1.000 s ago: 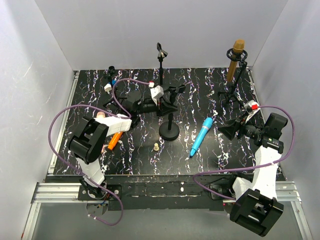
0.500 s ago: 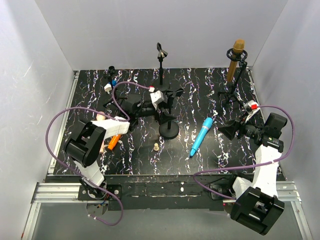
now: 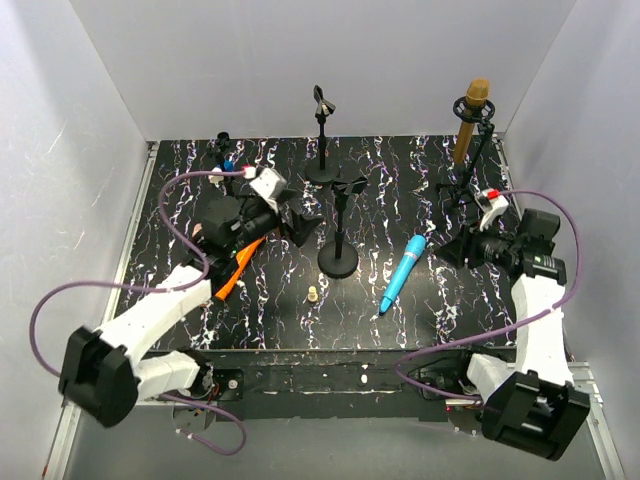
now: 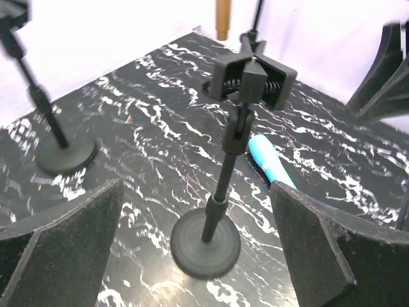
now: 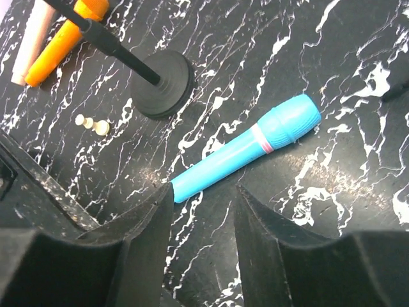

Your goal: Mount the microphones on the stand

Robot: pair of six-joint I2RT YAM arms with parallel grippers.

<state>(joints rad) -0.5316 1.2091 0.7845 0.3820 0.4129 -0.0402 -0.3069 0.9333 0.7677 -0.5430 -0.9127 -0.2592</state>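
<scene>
The light blue microphone [image 3: 404,272] lies flat at 4 o'clock from the short clip stand [image 3: 340,225], the orange one [image 3: 238,268] at its 9 o'clock, and the golden-brown one [image 3: 472,118] is already mounted at 1 o'clock. Blue looks next: the right gripper [image 3: 452,250], parted and empty, must close round its barrel, and the left gripper [image 3: 297,226] gapes empty too. The pale pink microphone [image 5: 27,48] is cut off by the right wrist view's edge.
</scene>
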